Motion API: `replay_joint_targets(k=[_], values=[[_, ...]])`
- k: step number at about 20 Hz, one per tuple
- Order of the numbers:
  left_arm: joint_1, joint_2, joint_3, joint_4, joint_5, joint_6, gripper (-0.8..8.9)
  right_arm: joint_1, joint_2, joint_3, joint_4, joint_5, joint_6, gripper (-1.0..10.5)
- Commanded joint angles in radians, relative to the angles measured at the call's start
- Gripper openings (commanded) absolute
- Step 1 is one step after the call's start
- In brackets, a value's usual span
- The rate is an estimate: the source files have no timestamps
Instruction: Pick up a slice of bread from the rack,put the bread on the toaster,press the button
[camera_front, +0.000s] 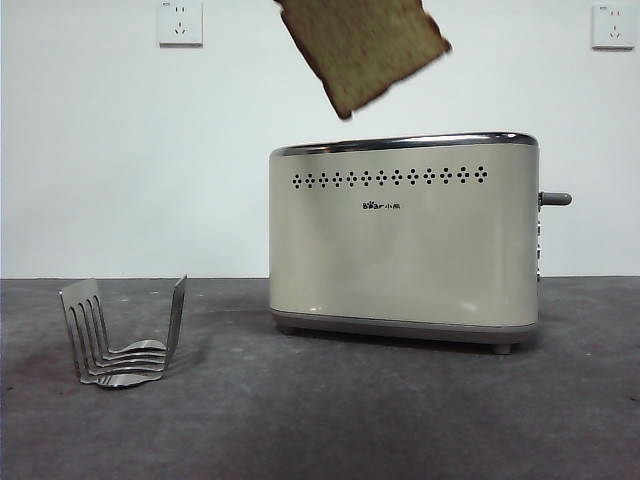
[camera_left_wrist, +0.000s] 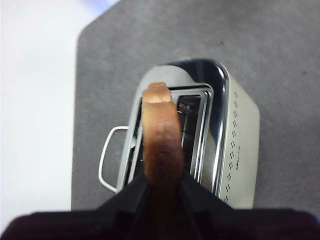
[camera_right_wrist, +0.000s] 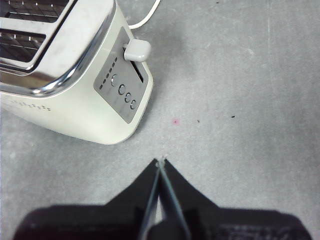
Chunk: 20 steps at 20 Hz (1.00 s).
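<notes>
Left gripper (camera_left_wrist: 161, 192) clamped on the slice of bread (camera_left_wrist: 161, 137), jaws pressed to both faces, crust edge pointing away from the wrist. Slice hanging in the air above the toaster (camera_left_wrist: 235, 150), well clear of the chrome rim, nothing touching yet. In the front view, slice of bread (camera_front: 362, 45) tilted, one corner dipping toward the toaster (camera_front: 400, 250), sitting over the left half of its top, gripper itself out of frame above. From the left wrist, long edge of the slice running roughly along the slots' length, thin edge on, lined up close to the slots below; hard to tell which of the two slots lies truly underneath. Judgement: descent straight down, with the tilt taken out first so the lower corner does not catch the rim.

Right gripper (camera_right_wrist: 161, 162) pinched together, holding nothing, hovering over bare table just off the toaster's narrow end. Button (camera_right_wrist: 137, 50) up in its raised spot on that end panel, off ahead of those jaws and apart from them; right arm clearly the nearer one for the press. Button (camera_front: 556, 199) sticking out sideways in the front view. Rack (camera_front: 125, 335) standing with no slice in it on the table, well apart from the toaster.
</notes>
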<state>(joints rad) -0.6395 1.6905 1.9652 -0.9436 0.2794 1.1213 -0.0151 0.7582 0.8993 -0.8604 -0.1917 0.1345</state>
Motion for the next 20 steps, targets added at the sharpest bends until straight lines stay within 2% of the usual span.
replay_joint_targets(k=[1,5,7,11,17,20], values=[[-0.012,0.040,0.000,0.022,-0.007,0.080,-0.13,0.002,-0.001,0.002,0.003,-0.003,-0.005,0.0],[-0.016,0.101,0.000,0.024,-0.023,0.100,-0.13,0.002,-0.001,0.002,0.000,-0.003,-0.005,0.0],[-0.016,0.126,0.000,0.026,-0.063,0.127,-0.13,0.002,-0.001,0.002,-0.002,-0.003,-0.005,0.0],[-0.018,0.145,0.000,0.030,-0.148,0.220,-0.13,0.002,0.011,0.002,0.000,-0.003,-0.005,0.0],[-0.036,0.152,0.000,0.075,-0.151,0.249,-0.13,0.002,0.052,0.002,0.001,-0.002,-0.005,0.0],[-0.068,0.178,0.000,0.076,-0.219,0.288,-0.13,0.002,0.072,0.002,0.003,-0.002,-0.007,0.0]])
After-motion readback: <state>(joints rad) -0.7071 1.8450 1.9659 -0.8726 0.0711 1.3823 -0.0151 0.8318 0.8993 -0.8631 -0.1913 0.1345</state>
